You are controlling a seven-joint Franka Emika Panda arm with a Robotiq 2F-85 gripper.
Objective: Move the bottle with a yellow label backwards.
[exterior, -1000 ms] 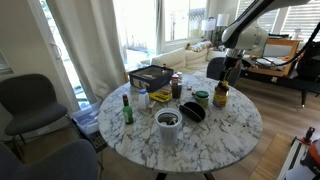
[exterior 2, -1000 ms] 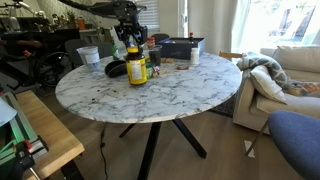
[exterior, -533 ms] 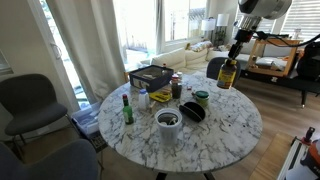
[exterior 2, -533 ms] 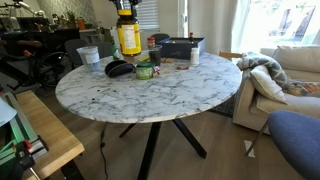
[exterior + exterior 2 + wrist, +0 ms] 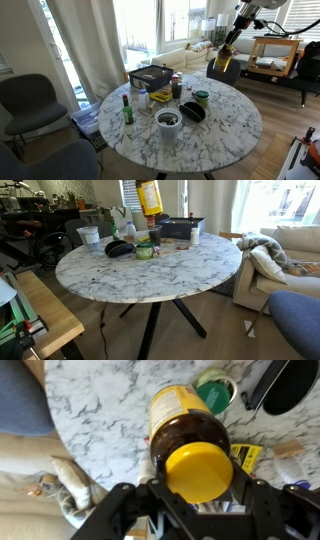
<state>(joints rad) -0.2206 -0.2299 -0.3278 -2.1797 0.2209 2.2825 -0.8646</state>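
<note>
Yellow-label bottle (image 5: 188,432) is gripped tight at its cap end by the pincer (image 5: 200,490), high above the marble table (image 5: 100,410). In the wrist view, its long body points from the pincer toward 12 o'clock, a bit tilted.

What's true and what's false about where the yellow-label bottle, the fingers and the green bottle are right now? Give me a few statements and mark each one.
The bottle with a yellow label hangs above the table. True.
That bottle is upright. False: it is tilted in both exterior views.
The fingers are open and empty. False: they are shut on the bottle.
The green bottle stands on the table. True.
</note>
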